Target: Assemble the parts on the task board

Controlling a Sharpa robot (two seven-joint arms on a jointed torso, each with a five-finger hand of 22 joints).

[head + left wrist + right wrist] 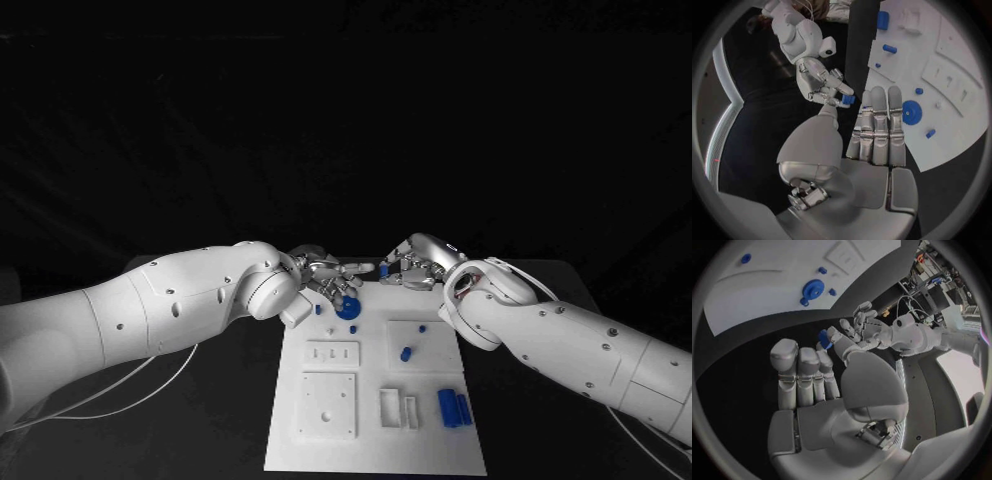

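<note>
Right hand (pixel 824 85): pinches a small blue cylindrical part (pixel 848 99), seen plainly in the left wrist view.
Left hand (pixel 873 132): fingers straight, together, holding nothing.
Flat white task board (pixel 378 420): carries a round blue disc part (pixel 348 306) near its far edge.

White task board (pixel 329 440), blue parts (pixel 451 407), black table (pixel 216 420), silver hands

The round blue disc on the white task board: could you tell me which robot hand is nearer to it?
Left. The left robot hand hangs just above the round blue disc; the right robot hand sits farther off, beyond the board's far edge.
</note>
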